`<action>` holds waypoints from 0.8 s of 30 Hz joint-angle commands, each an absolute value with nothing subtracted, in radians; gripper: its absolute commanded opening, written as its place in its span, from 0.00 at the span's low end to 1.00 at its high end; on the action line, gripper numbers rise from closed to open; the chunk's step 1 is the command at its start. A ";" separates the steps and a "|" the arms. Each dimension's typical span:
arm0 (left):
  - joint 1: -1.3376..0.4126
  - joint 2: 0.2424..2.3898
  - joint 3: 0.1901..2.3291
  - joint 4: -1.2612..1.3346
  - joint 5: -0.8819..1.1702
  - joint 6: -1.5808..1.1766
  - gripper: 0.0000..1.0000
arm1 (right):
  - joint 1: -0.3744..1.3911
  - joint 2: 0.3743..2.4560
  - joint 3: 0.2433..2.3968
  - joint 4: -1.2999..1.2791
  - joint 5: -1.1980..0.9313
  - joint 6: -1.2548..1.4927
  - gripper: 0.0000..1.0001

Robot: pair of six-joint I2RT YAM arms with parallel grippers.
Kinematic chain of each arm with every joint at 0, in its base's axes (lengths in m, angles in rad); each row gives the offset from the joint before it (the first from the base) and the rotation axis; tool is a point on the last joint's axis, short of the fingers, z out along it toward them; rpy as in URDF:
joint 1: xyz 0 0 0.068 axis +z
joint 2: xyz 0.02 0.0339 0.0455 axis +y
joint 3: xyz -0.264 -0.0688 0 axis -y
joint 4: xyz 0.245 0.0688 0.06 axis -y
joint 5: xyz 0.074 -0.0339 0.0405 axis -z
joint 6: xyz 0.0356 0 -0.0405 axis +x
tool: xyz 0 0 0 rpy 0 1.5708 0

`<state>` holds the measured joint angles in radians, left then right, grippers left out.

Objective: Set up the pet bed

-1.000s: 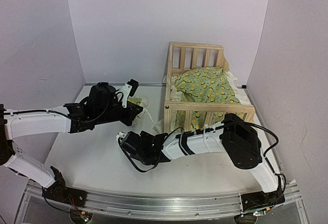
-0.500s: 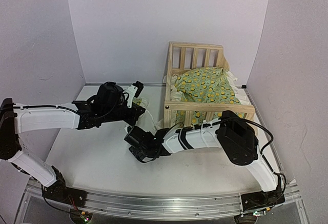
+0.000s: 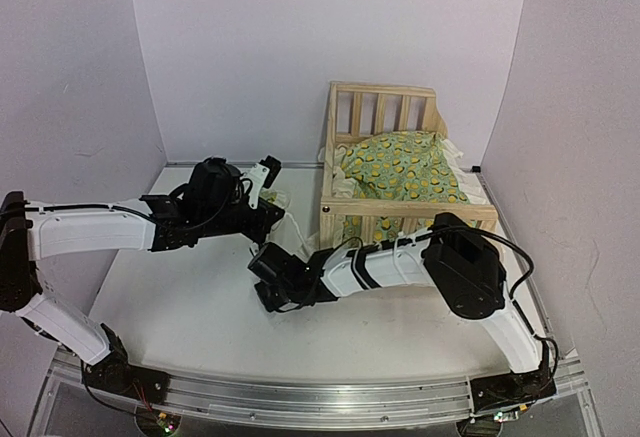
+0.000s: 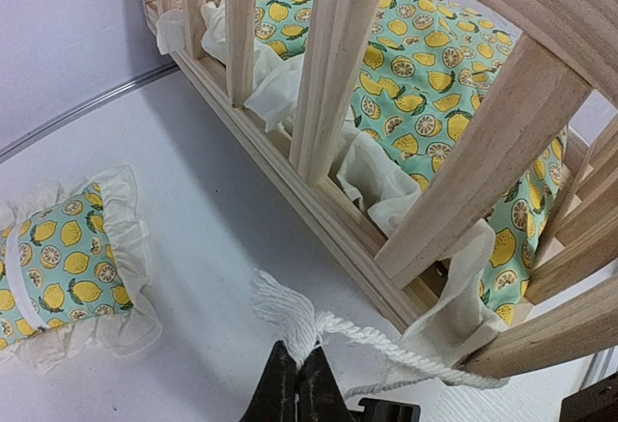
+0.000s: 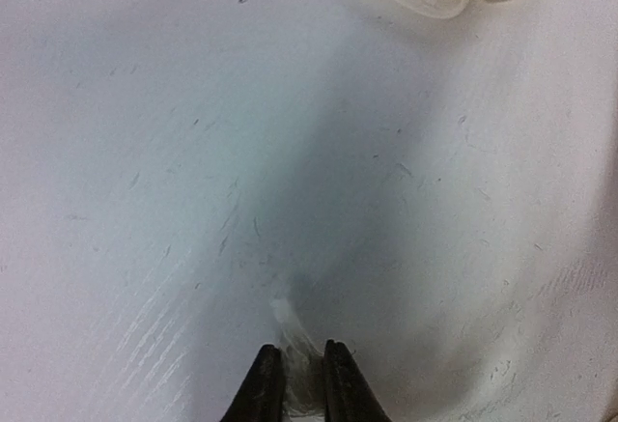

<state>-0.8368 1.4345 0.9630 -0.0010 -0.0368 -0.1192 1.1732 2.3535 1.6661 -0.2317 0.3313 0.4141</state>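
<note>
Pet bed [image 3: 400, 207] stands at the table's [image 3: 180, 307] far right with its cushion [image 3: 400, 167] inside, so I judge that working with the cord is the step in hand. Left gripper [image 4: 295, 374] is pinched tight on a frayed white cord [image 4: 290, 311], the pillow [image 4: 63, 272] lies on the table just outside the bed, and right gripper [image 5: 294, 369] is nipped on a white wisp [image 5: 288, 318] I cannot identify. Next, the claws go on working with the cord while the pillow stays on the table.

No writing, label, brand or number can be read anywhere, neither on the pet bed [image 3: 385, 89], its lemon-print cushion [image 3: 400, 169], nor on the worktop [image 3: 180, 307].
</note>
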 commanded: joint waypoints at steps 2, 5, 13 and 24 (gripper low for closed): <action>-0.830 1.397 0.962 0.026 -0.056 -0.107 0.00 | 1.192 2.250 1.531 -0.202 0.239 0.364 0.00; -0.828 1.388 0.928 0.027 -0.054 -0.124 0.00 | 1.234 2.108 1.395 -0.106 0.224 0.285 0.00; -0.841 1.333 0.736 0.119 0.094 -0.269 0.00 | 1.294 1.672 1.018 0.128 0.102 0.272 0.00; -0.923 1.281 0.517 0.176 0.163 -0.448 0.00 | 1.312 1.455 1.025 0.135 0.130 0.264 0.00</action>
<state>-0.9230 1.3193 0.5568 0.0986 0.1211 -0.3660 1.3106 1.5257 1.0183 0.0906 0.1196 0.2600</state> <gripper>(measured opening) 0.010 0.009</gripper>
